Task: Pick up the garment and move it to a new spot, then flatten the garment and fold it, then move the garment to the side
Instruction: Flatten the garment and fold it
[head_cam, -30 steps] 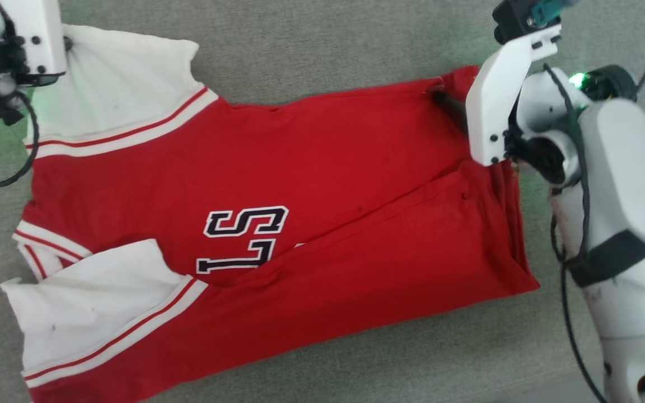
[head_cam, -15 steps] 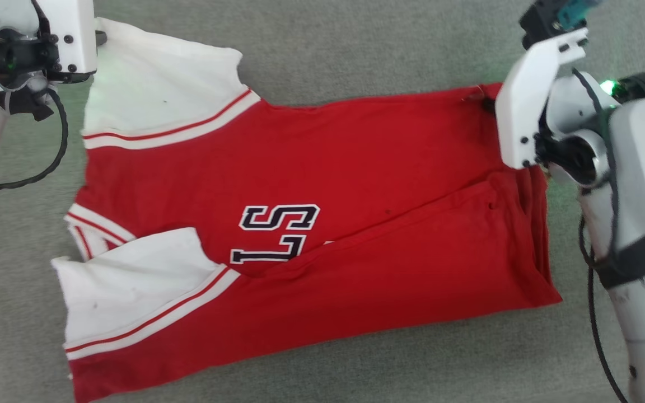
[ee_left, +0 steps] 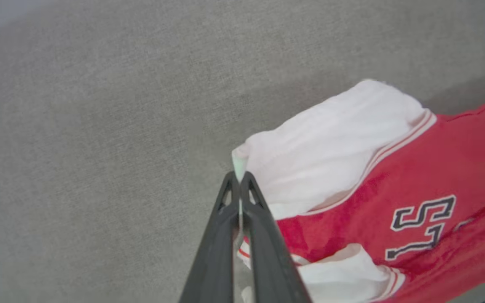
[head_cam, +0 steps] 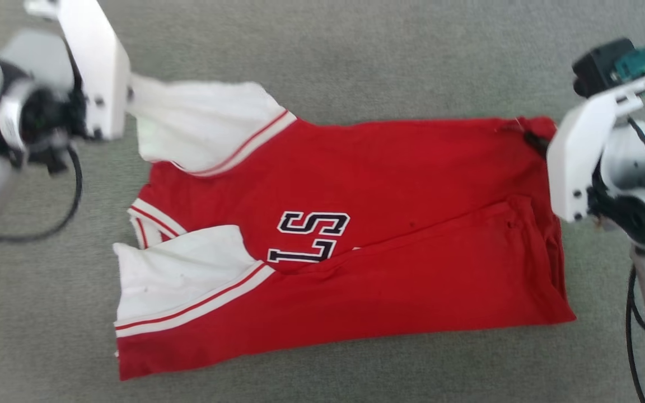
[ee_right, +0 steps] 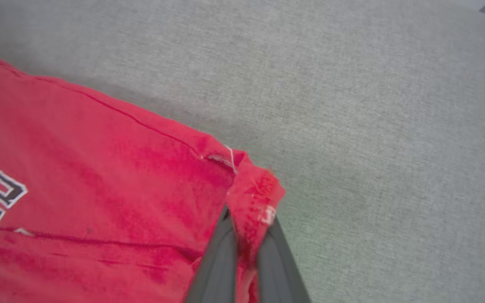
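Folding the garment point(head_cam: 384, 184): my left gripper point(ee_left: 239, 182) pinches its sleeve point(ee_left: 331, 139), my right gripper point(ee_right: 247, 219) its hem point(ee_right: 256, 189); next, carry both over evenly.

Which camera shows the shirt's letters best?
The head view: the lettering faces the camera on the garment, partly under a fold. The left wrist view shows it slanted; the right wrist view crops it at the edge.

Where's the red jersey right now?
Head view: the jersey lies centred on the grey surface, far sleeve in the left gripper, hem corner in the right gripper.
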{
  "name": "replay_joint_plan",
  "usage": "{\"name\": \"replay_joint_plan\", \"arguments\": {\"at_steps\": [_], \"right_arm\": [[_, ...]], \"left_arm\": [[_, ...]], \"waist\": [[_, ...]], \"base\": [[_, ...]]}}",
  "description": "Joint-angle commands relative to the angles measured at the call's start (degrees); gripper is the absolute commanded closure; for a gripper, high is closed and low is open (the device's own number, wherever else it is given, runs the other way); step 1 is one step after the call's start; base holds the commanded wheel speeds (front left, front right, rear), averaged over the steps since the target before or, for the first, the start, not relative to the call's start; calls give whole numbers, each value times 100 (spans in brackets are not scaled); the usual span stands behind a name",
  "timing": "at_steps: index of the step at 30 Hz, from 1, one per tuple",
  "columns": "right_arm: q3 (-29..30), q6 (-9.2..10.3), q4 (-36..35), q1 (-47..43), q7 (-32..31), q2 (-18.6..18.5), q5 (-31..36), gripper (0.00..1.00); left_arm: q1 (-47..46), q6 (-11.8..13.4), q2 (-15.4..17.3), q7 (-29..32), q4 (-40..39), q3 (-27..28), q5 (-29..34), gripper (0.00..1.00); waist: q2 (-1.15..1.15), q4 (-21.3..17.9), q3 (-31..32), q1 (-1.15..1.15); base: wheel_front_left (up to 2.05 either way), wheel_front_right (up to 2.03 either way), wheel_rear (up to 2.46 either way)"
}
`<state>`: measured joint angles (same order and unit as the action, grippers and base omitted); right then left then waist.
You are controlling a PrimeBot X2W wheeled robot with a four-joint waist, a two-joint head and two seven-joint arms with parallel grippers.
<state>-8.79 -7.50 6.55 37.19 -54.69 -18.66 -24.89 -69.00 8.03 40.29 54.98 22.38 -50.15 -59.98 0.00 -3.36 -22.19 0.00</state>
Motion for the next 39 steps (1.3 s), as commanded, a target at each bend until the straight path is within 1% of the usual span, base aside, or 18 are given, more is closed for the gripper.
{"name": "replay_joint_plan", "arguments": {"at_steps": [1,7,11,13,14,17,19,20,23,24,25,26,27,28,29,33,35,39], "right_arm": [[51,2,-171,-167,-77,-49,-41,100],[226,2,-1255,-976,-591,-280,-261,100],[459,2,-1879,-1599,-952,-388,-329,100],[588,2,-2095,-1890,-1075,-374,-382,100],[588,2,-2095,-1890,-1075,-374,-382,100],[788,2,-2277,-2456,-1258,-267,-439,100],[853,2,-2215,-2641,-1234,-177,-439,100],[860,2,-2169,-2700,-1203,-176,-374,100],[865,2,-1898,-2730,-1061,-6,-305,100],[861,2,-1779,-2688,-998,52,-285,97],[838,2,-1677,-2622,-903,72,-231,73],[801,2,-1574,-2549,-794,69,-175,52],[801,2,-1441,-2523,-689,135,-174,0],[786,2,-1320,-2519,-610,197,-177,0],[788,1,-1221,-2481,-518,220,-164,0],[824,1,-1040,-2487,-404,238,-207,0],[902,1,-1021,-2523,-415,207,-249,0],[1243,1,-1035,-2592,-412,194,-258,0]], "left_arm": [[175,123,103,57,-255,-26,-10,100],[1039,909,799,387,-2093,-134,-110,100],[1591,1451,1248,493,-3140,-203,-165,100],[1851,1672,1412,460,-3505,-212,-204,100],[1851,1672,1412,460,-3505,-212,-204,100],[2374,1967,1633,383,-3873,-304,-310,100],[2606,2022,1674,308,-3850,-359,-356,100],[2709,2010,1659,269,-3799,-382,-403,100],[2960,1863,1464,58,-3503,-435,-534,100],[3022,1809,1405,1,-3365,-458,-572,100],[3059,1713,1348,-71,-3243,-481,-567,100],[3052,1607,1260,-191,-3121,-475,-530,63],[3070,1544,1175,-316,-2977,-438,-555,35],[3116,1475,1106,-410,-2834,-425,-595,19],[3152,1421,1059,-499,-2709,-409,-621,0],[3209,1202,937,-867,-2421,-313,-644,0],[3265,1103,950,-1110,-2379,-239,-583,0],[3419,958,970,-1796,-2400,-28,-481,0]], "waist": [[0,80,93,0],[0,199,220,0],[0,262,269,0],[0,285,280,0],[0,285,280,0],[0,312,297,0],[0,318,296,0],[0,318,294,0],[0,318,307,0],[0,316,319,0],[0,316,337,0],[0,317,346,0],[0,318,369,0],[0,321,399,0],[0,326,424,0],[0,358,561,0],[0,378,615,0],[0,430,711,0]], "base": [[0,0,0],[0,0,0],[0,0,0],[0,0,0],[0,0,0],[0,0,0],[0,0,0],[0,0,0],[0,0,0],[0,0,0],[0,0,0],[0,0,0],[0,0,0],[0,0,0],[0,0,0],[0,0,0],[0,0,0],[0,0,0]]}}
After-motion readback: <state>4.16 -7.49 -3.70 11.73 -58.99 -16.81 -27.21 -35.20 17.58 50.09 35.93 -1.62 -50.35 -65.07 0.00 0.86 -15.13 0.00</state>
